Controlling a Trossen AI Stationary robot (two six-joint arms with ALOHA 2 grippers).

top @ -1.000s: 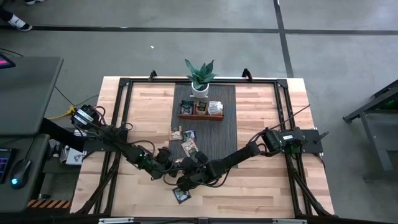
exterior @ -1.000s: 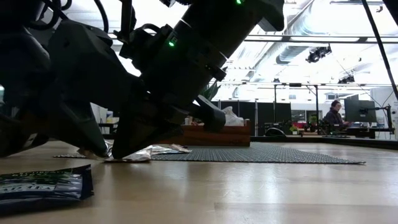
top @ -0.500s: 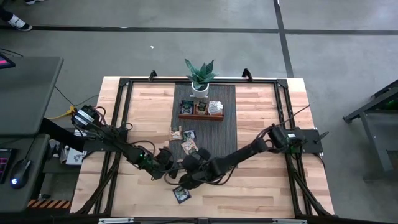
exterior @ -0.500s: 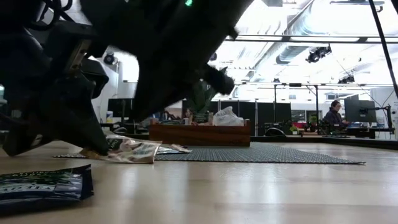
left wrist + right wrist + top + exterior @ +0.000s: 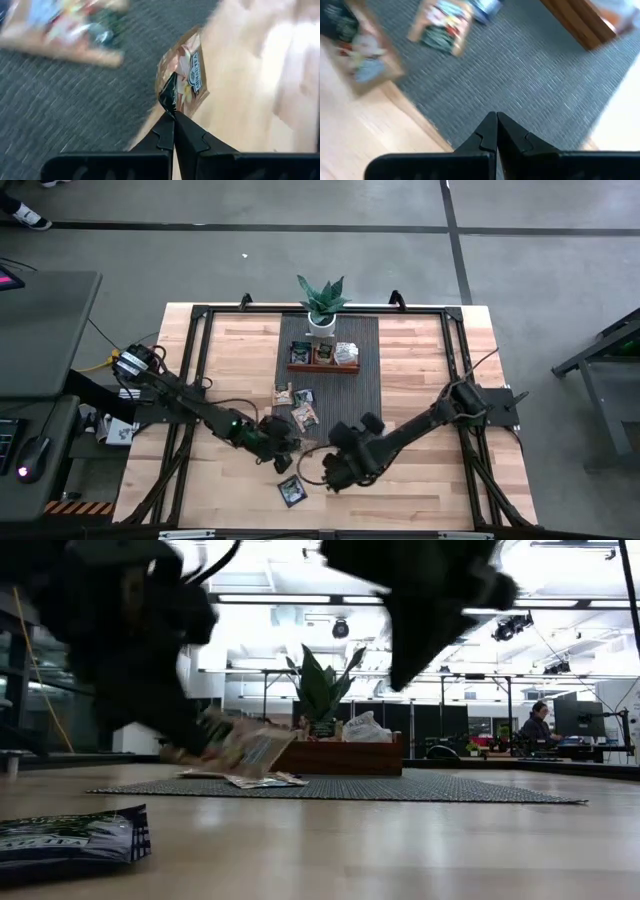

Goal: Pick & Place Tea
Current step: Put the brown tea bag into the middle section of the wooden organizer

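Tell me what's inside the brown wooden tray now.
The brown wooden tray holds tea sachets in its three compartments; whatever lies beneath the top ones is covered.

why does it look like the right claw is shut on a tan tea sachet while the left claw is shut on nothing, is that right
Not quite: the arms are swapped. The left wrist view shows the left claw shut on the corner of a tan tea sachet. The right wrist view shows the right claw shut on nothing, with only the grey mat beyond it.
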